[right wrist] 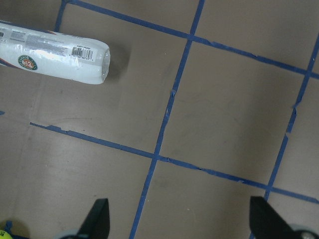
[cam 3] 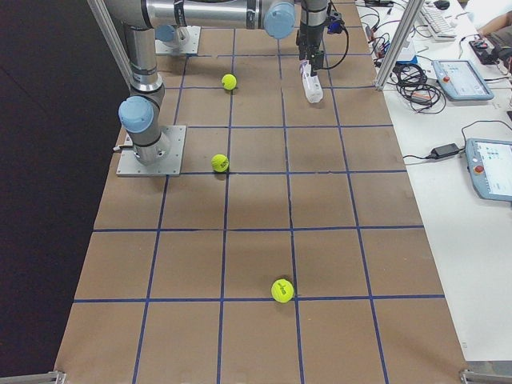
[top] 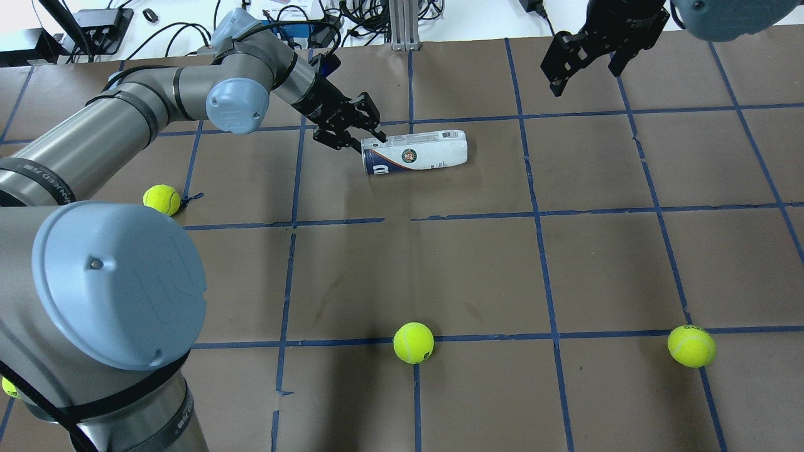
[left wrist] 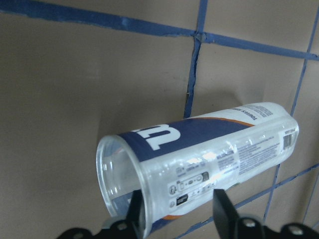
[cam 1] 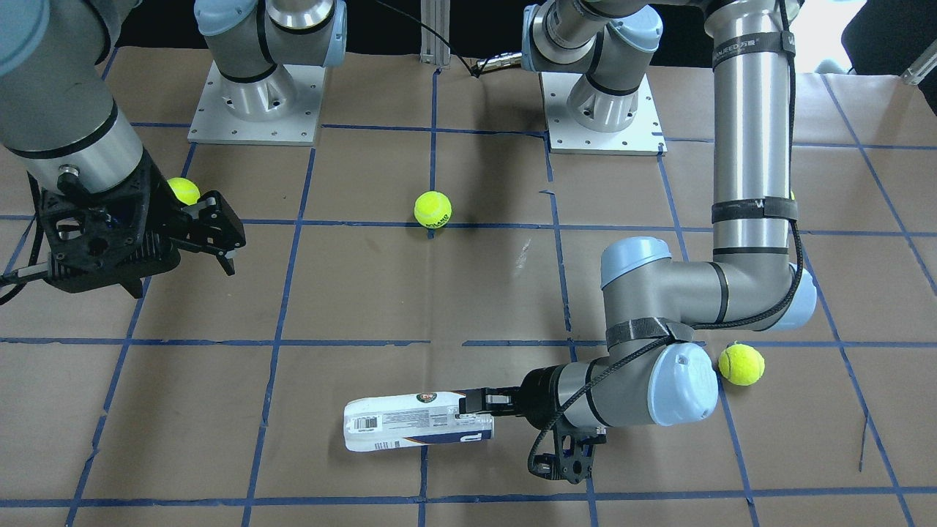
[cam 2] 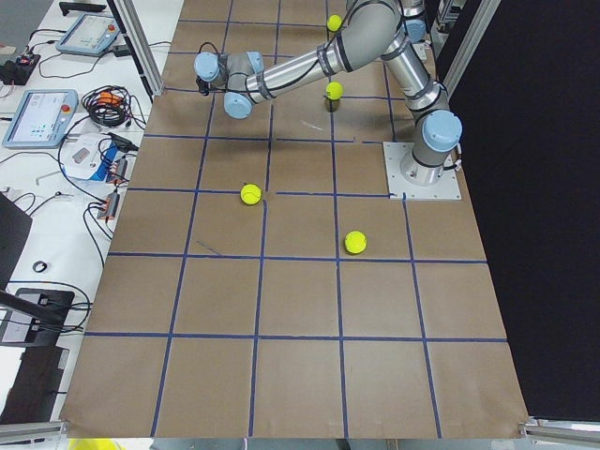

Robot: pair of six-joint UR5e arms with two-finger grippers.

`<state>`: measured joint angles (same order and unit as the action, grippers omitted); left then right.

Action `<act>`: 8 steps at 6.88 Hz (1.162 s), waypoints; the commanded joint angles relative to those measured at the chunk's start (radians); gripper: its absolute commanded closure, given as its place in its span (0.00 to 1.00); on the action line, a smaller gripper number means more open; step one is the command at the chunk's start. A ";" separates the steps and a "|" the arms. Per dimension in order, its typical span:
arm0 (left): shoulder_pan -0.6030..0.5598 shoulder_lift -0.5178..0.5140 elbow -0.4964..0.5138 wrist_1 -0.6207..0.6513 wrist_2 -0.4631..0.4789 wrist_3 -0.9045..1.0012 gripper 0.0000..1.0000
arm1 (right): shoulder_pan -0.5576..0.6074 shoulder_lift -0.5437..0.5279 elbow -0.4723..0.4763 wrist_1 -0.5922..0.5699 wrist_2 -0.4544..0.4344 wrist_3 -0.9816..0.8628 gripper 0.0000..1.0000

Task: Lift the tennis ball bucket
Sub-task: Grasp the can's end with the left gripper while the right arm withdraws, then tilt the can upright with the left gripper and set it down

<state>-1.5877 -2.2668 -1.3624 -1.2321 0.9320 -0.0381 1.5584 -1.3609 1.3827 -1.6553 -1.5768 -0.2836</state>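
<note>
The tennis ball bucket (top: 421, 150) is a clear tube with a white and navy label. It lies on its side on the brown table and looks empty. It also shows in the front view (cam 1: 410, 428), the left wrist view (left wrist: 209, 149) and the right wrist view (right wrist: 55, 59). My left gripper (top: 367, 135) is at the tube's open end, low over the table. Its fingers (left wrist: 222, 211) stand apart, straddling the wall by the rim, with a gap showing. My right gripper (top: 587, 75) is open and empty, raised well away from the tube.
Yellow-green tennis balls lie loose on the table: one near my left arm (top: 162, 199), one in the front middle (top: 413, 343), one at the front right (top: 691, 346). Blue tape lines grid the paper. Both arm bases (cam 1: 252, 95) stand at the robot's edge.
</note>
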 commanded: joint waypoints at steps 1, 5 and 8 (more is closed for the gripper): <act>-0.035 0.016 0.018 0.006 -0.013 -0.089 0.99 | 0.032 -0.004 -0.002 0.037 -0.054 0.159 0.00; -0.061 0.153 0.054 0.094 -0.078 -0.288 1.00 | 0.026 -0.001 -0.004 0.046 -0.045 0.236 0.00; -0.163 0.191 0.172 0.068 0.257 -0.306 1.00 | 0.025 -0.001 -0.001 0.048 -0.045 0.299 0.00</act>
<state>-1.6948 -2.0884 -1.2371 -1.1514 1.0148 -0.3449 1.5842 -1.3632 1.3785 -1.6094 -1.6197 0.0062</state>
